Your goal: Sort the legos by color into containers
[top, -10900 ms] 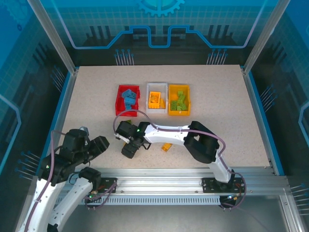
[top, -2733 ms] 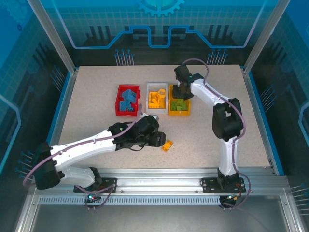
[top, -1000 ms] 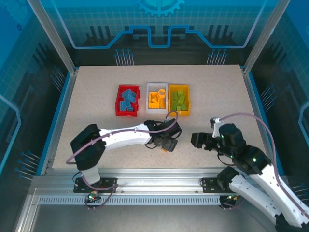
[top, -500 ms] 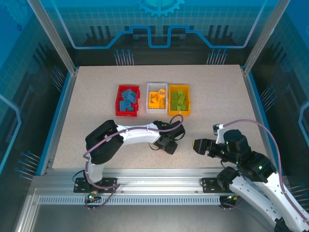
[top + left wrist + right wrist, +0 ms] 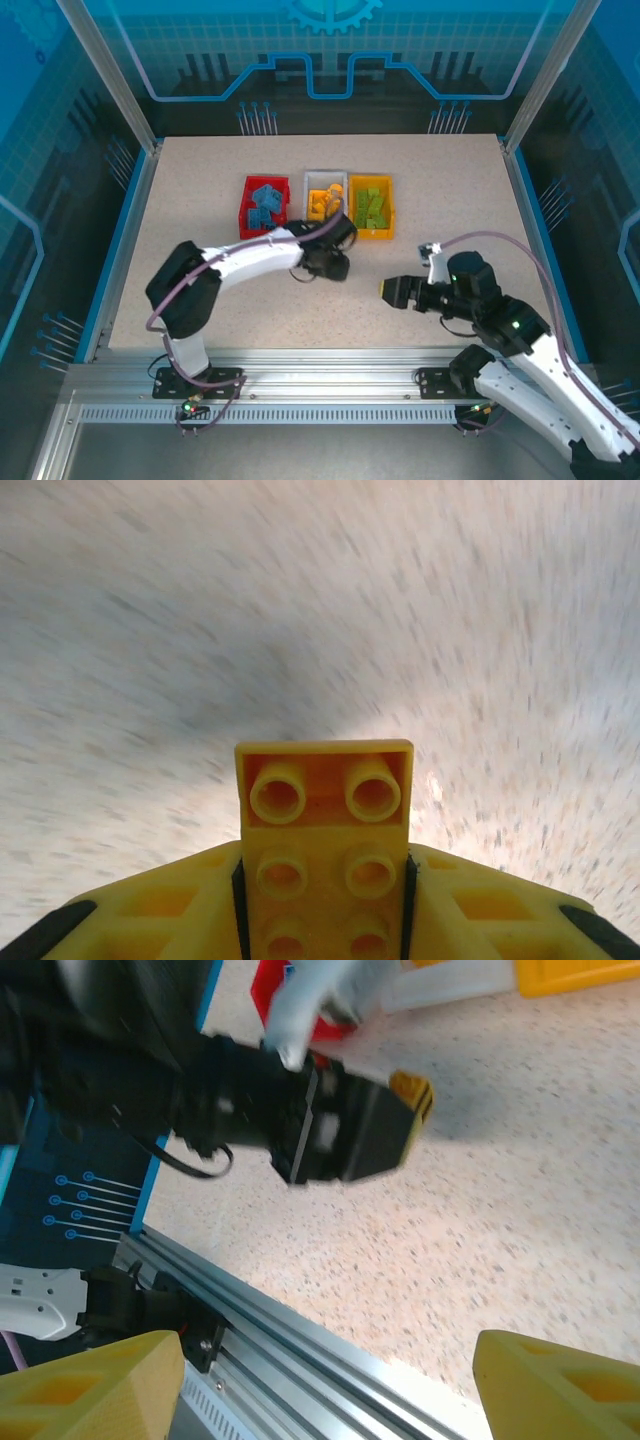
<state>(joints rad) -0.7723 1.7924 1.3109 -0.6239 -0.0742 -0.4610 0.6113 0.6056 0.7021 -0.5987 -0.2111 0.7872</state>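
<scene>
An orange-yellow lego (image 5: 325, 810) is pinched underside-up between my left gripper's (image 5: 325, 905) yellow fingers (image 5: 170, 910), above bare table. From above, that left gripper (image 5: 333, 263) hangs just in front of the white bin (image 5: 324, 178), which holds orange-yellow legos. The red bin (image 5: 246, 212) holds blue legos (image 5: 266, 208), and the orange-yellow bin (image 5: 371, 234) holds green legos (image 5: 370, 208). My right gripper (image 5: 393, 292) is open and empty at the table's front right; its fingers (image 5: 90, 1385) are spread wide over bare table.
The right wrist view looks across at the left gripper (image 5: 350, 1145) and the red bin (image 5: 262, 988) behind it. An aluminium rail (image 5: 330, 360) runs along the table's near edge. Blue frame edges border the left and right sides.
My left gripper closed on the orange-yellow lego, lifted it off the table and carried it back-left toward the bins. The right gripper drifted a little left.
</scene>
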